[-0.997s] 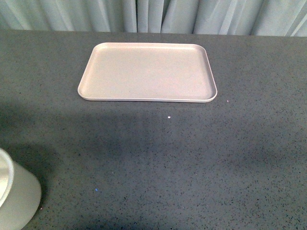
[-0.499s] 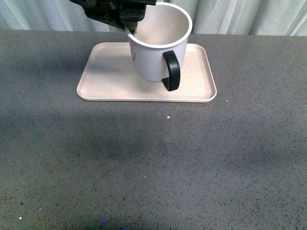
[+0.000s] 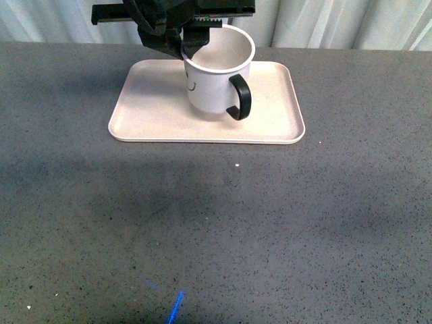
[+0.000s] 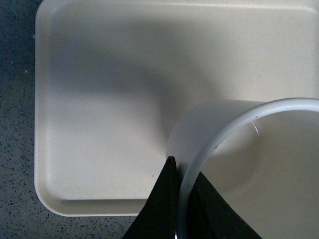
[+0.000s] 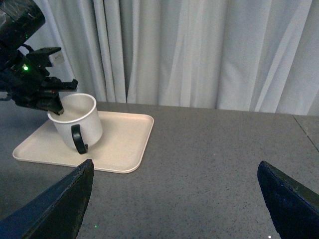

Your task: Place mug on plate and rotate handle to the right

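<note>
The left gripper [image 3: 184, 44], black and reaching in from the far side of the table, is clamped on the rim of the mug [image 3: 212, 81]. The left wrist view shows one finger [image 4: 158, 206] outside the wall and the other inside the cup, pinching the white rim between them. The mug is held above the middle of the plate [image 3: 148, 108], slightly toward the plate's far edge, and leans a little. Whether its base rests on the plate cannot be told. The handle [image 3: 241, 98], a glossy black loop, faces the front camera and turns somewhat to the right. A small part of a black printed mark shows on the mug's left side. The beige plate lies flat on a dark speckled table [image 3: 216, 223], near the far edge, with pale curtains [image 3: 324, 20] behind it. The right gripper [image 5: 174, 167] hangs well apart from the plate, its two dark fingers spread wide and holding nothing.
</note>
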`<action>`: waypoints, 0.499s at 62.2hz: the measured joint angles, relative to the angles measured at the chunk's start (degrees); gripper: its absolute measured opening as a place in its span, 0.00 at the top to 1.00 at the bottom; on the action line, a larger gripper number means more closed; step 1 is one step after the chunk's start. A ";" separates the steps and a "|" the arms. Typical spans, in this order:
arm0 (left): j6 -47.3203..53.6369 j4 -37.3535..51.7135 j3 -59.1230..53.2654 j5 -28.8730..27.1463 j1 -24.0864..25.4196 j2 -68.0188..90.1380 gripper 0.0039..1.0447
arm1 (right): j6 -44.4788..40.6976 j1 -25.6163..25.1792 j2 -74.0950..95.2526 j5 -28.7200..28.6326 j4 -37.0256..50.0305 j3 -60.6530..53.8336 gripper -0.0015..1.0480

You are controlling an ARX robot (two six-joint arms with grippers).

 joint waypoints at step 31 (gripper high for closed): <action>-3.26 0.02 0.07 -1.18 0.33 3.58 0.98 | 0.00 0.00 0.00 0.02 0.00 0.00 0.09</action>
